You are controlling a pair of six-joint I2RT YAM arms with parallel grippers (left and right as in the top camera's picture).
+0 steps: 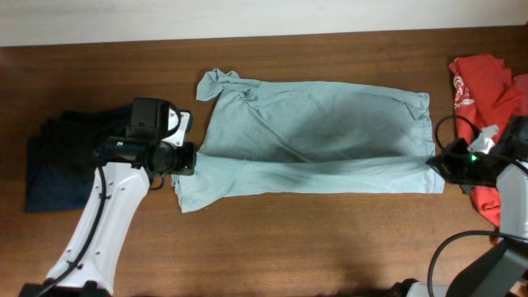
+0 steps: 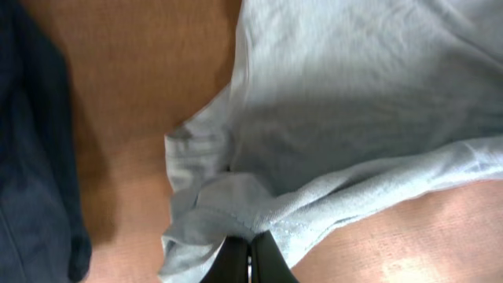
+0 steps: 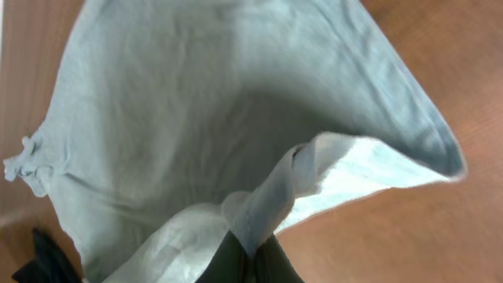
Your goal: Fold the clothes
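Pinched tight in my left gripper (image 2: 250,255) and right gripper (image 3: 247,253), the pale grey-blue cloth T-shirt (image 1: 313,124) spans the middle of the tabletop (image 1: 330,239); I should now release both ends.

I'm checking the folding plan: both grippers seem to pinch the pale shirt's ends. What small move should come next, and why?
Probably open both grippers now, together, and let the held cloth go. The left gripper and right gripper are each shut on a bunched edge of the T-shirt, which lies spread between them, so an even release should avoid skewing the fold.
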